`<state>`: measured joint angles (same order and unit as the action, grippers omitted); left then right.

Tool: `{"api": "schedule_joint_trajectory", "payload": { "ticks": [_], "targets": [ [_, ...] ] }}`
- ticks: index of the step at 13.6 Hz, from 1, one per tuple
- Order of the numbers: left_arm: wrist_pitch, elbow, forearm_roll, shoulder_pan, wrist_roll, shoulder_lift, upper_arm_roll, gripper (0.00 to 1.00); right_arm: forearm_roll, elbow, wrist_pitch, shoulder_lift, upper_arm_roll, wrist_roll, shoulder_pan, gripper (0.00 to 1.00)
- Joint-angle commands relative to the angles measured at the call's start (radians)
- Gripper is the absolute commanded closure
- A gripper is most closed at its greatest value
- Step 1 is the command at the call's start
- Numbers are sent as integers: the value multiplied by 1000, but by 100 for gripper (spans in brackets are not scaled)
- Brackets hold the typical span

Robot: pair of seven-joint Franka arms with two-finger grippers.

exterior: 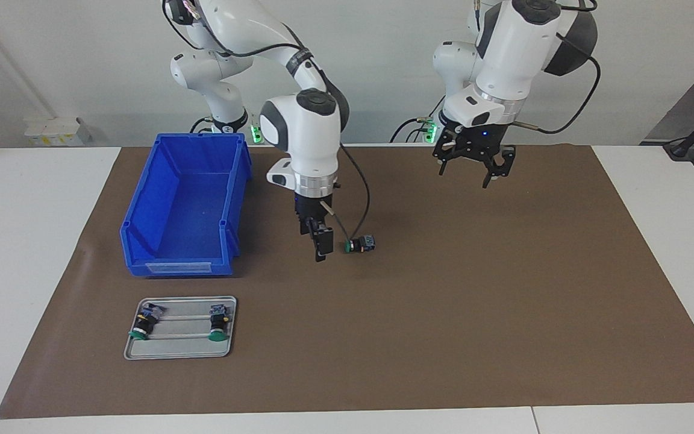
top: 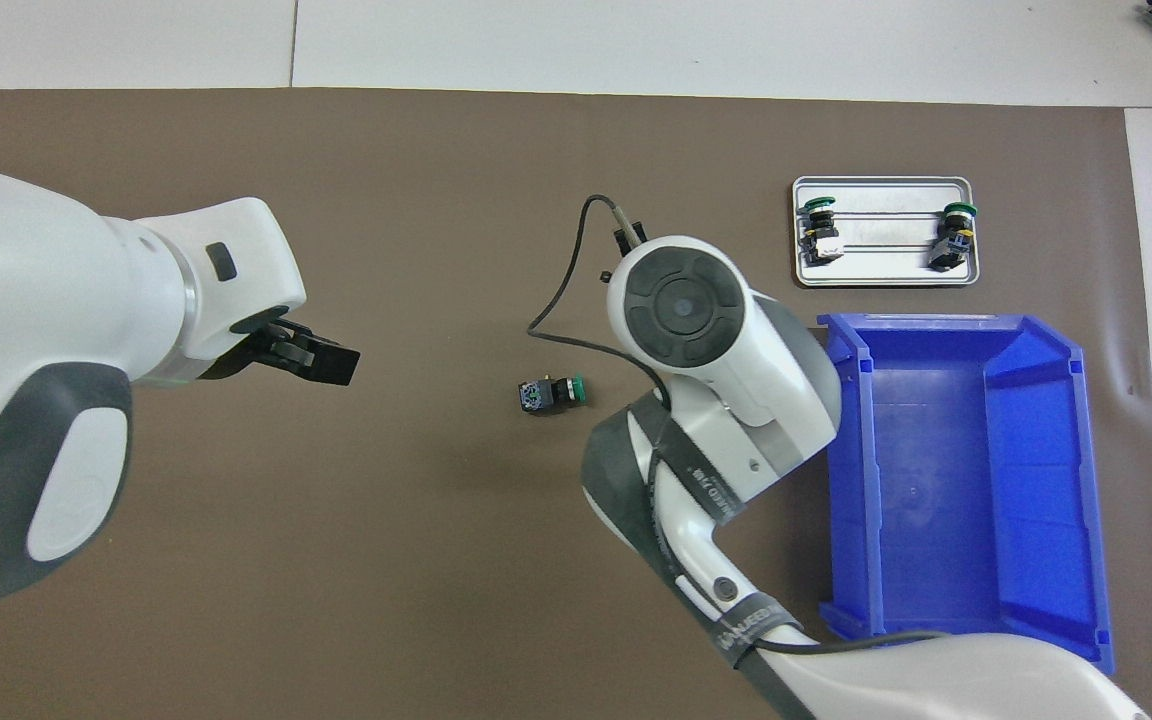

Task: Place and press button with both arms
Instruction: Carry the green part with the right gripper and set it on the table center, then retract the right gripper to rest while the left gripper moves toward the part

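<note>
The round-capped green button (exterior: 359, 245) lies on its side on the matte brown mat (exterior: 473, 313), well below and off to one side of the right claw (exterior: 320, 241), untouched. That claw's fingers: cannot tell. The left claw (exterior: 473, 161) hangs spread wide, empty.

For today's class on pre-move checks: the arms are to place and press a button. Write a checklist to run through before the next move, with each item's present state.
1. The button lies alone on the brown mat, on its side: ok.
2. Right gripper is well above the mat, off to one side of the button, holding nothing: ok.
3. Right gripper touching the button: no.
4. Left gripper hangs in the air with open fingers, moving toward its own end of the mat: ok.
5. The blue bin is empty: ok.
6. Two other buttons lie in the metal tray: ok.
</note>
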<state>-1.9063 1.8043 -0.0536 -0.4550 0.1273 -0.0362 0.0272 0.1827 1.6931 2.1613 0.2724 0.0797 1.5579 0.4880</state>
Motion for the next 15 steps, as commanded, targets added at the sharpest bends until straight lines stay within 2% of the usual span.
{"api": "schedule_joint_trajectory", "payload": {
  "ticks": [1,4,6,11,13,15],
  "targets": [
    [-138,12,-55,-77,87,82,17,0,-70,42,-32,-71,-14,-288,-106,0],
    [-295,12,-57,-152,132,163,16,0,-149,40,-119,-140,-14,-607,-238,0],
    [-309,15,-57,-174,240,171,16,0,-150,39,-168,-166,-14,-778,-302,0],
    [-402,41,-57,-231,549,248,14,5,-153,39,-279,-225,-12,-1114,-420,0],
    [-474,40,-57,-267,548,312,14,5,-155,36,-313,-243,-12,-1179,-454,0],
    [-487,35,-55,-280,554,364,14,5,-178,30,-362,-278,-6,-1248,-489,0]
  ]
}}
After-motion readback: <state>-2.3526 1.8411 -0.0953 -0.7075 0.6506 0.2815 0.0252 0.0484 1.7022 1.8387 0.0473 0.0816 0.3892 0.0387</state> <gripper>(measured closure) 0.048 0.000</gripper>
